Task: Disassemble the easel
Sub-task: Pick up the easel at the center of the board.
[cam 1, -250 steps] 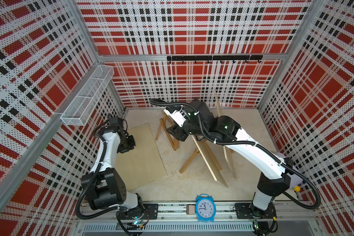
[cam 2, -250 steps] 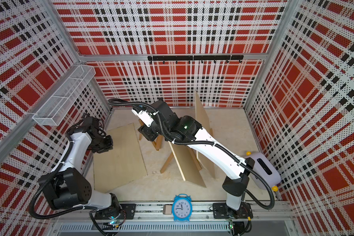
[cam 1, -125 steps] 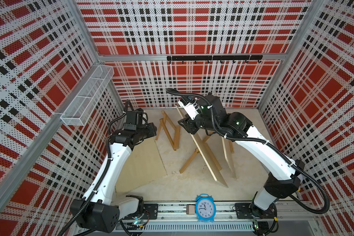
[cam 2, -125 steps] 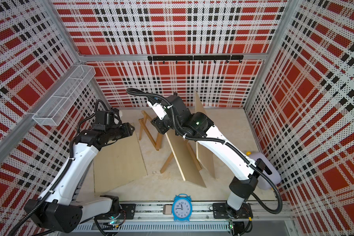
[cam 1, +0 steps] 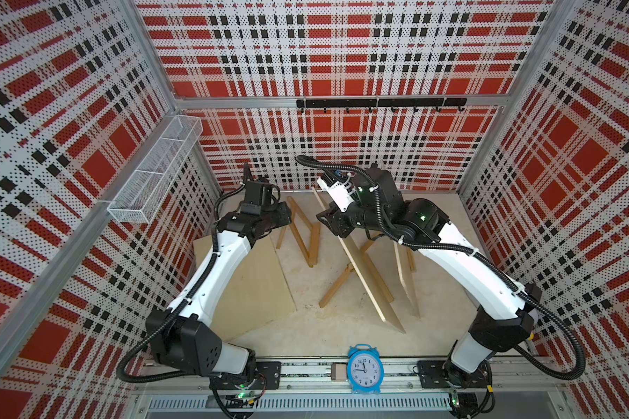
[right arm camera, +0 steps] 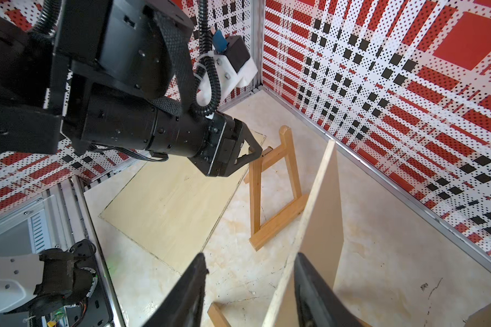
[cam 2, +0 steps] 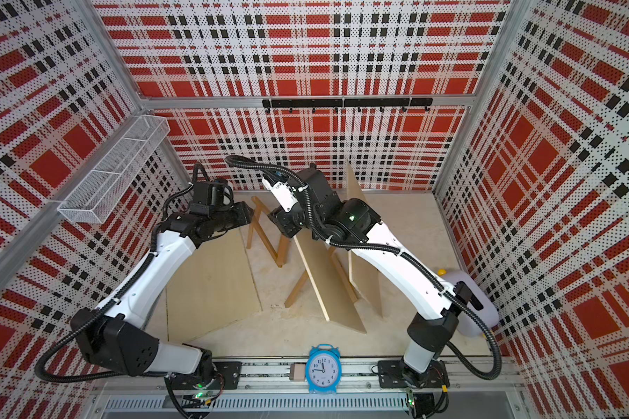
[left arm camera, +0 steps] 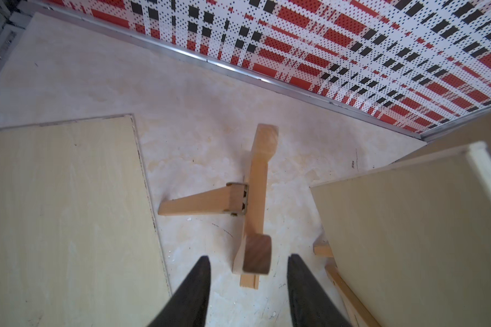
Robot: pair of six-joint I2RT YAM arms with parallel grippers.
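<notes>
A small bare wooden easel (cam 1: 304, 235) (cam 2: 269, 235) stands at the back. My left gripper (cam 1: 287, 217) (left arm camera: 250, 257) hovers open at its top. The top end (left arm camera: 257, 257) sits between the fingers without touching them. To its right a pale board (cam 1: 371, 283) (right arm camera: 321, 215) rests on a second wooden easel (cam 1: 336, 286). My right gripper (cam 1: 327, 221) (right arm camera: 250, 254) is open at that board's upper corner. The board's thin edge runs between the jaws, close to one finger (right arm camera: 309, 283).
A flat board (cam 1: 251, 286) lies on the floor under the left arm. Another board (cam 1: 405, 279) leans behind the right arm. A blue alarm clock (cam 1: 364, 370) stands on the front rail. A pale toaster (cam 2: 472, 304) sits at the right wall. A wire basket (cam 1: 157, 174) hangs on the left wall.
My left arm swung from the left wall across to the small easel's top and its jaws widened. My right arm left the small easel and moved right to the board's upper corner.
</notes>
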